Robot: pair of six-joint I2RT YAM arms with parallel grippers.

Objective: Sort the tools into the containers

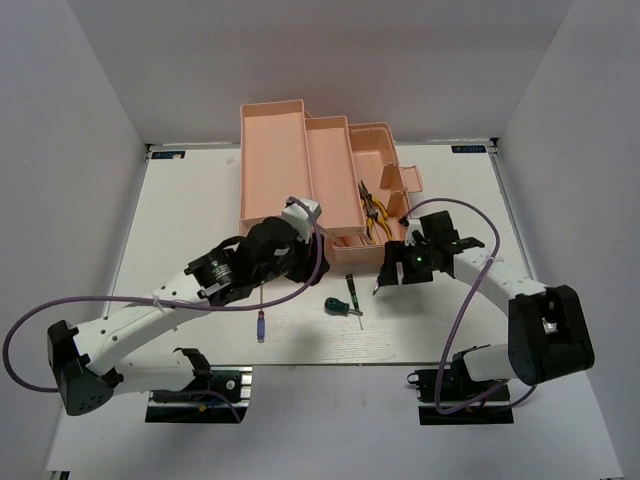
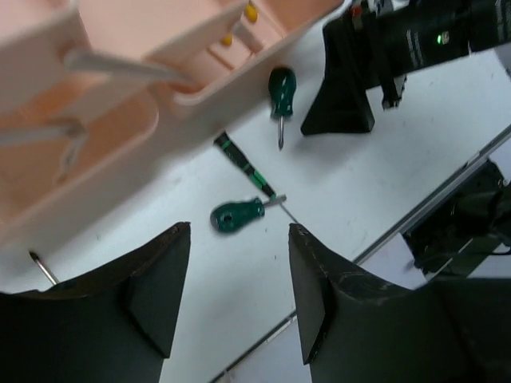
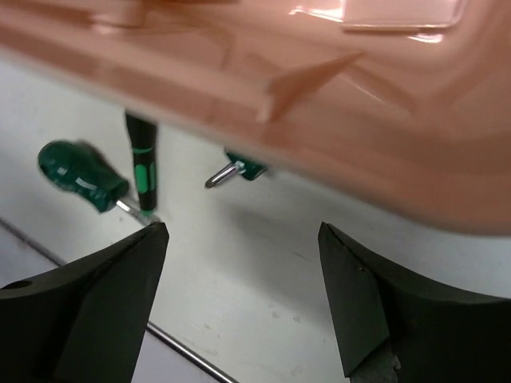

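Left gripper point(image 2: 239, 233) and right gripper point(image 3: 241, 231) both stand wide apart, empty. Two stubby green screwdrivers point(image 2: 237, 214) point(image 2: 281, 86), one slim black-green screwdriver point(image 2: 243, 163) and one purple-handled screwdriver point(image 1: 260, 322) lie on the table point(image 1: 200, 200) beside the pink toolbox point(image 1: 275, 160). One pair of yellow-handled pliers point(image 1: 372, 212) lies in its right-hand section.

Both arms — the left arm point(image 1: 140, 315) at lower left, the right arm point(image 1: 497, 272) at lower right — have white links joined by bulky black joints, each trailing a looping purple cable point(image 1: 110, 297), with matte black wedge-shaped fingers point(image 2: 160, 295) and a small green light point(image 1: 417, 258) at the right wrist.
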